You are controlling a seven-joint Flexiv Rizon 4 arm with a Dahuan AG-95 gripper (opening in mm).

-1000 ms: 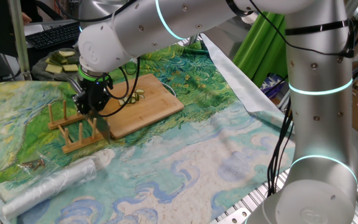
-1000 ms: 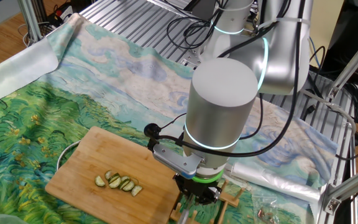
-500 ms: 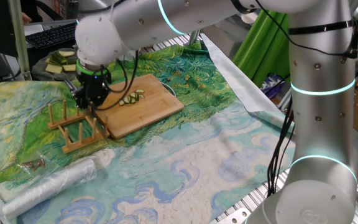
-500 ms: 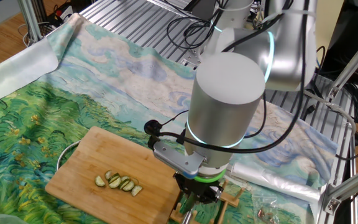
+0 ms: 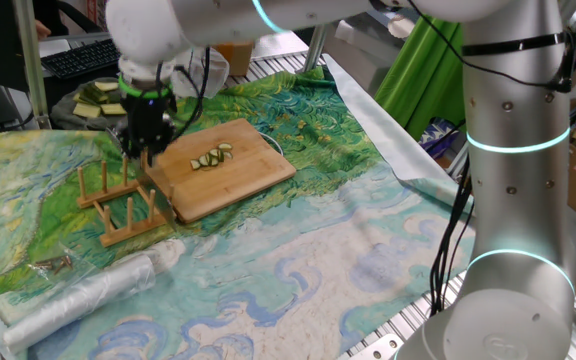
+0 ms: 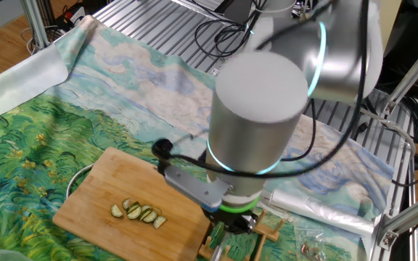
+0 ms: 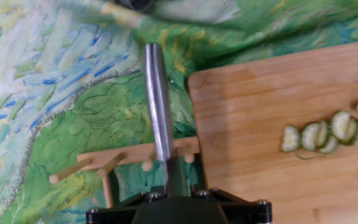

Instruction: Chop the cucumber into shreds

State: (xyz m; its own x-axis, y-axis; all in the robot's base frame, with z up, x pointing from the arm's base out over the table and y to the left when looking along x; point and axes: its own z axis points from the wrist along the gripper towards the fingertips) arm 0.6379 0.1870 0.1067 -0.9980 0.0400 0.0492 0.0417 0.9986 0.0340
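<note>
Several thin cucumber (image 5: 211,158) slices, dark-skinned with pale flesh, lie in a short row on the wooden board (image 5: 243,180). The other fixed view shows the cucumber (image 6: 140,212) near the front of the board (image 6: 107,181). My gripper (image 5: 146,140) hangs above the board's left end, over the wooden peg rack (image 5: 118,205), and is shut on a knife. In the hand view the knife (image 7: 158,106) handle points away from the gripper (image 7: 174,186), left of the board (image 7: 253,106) edge; the cucumber (image 7: 325,134) slices lie to the far right.
A heap of pale cucumber slabs (image 5: 98,97) sits at the back left. A rolled clear plastic bag (image 5: 88,295) lies in front of the rack. The peg rack (image 7: 123,163) is just under the knife. The painted cloth (image 5: 348,260) covers the table.
The arm has risen almost straight up with the knife, above the board's left end. The slices have not moved.
</note>
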